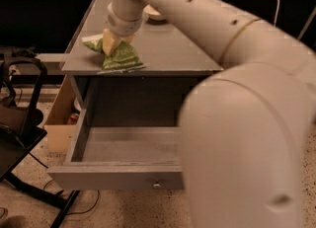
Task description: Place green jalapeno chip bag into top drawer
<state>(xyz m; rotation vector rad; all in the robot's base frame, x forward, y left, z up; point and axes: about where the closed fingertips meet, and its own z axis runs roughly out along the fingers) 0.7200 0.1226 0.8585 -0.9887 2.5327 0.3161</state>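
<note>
Over the grey countertop point(170, 49) near its front edge, the green jalapeno chip bag point(122, 59) is pinched at its upper part by the gripper point(111, 42), whose jaws are closed on it. Below, the top drawer point(108, 177) stands pulled out.

One bag point(123, 58) in jaws, one drawer point(113, 176)

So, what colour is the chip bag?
Green chip bag, camera view; hand grips it at the countertop edge.
</note>
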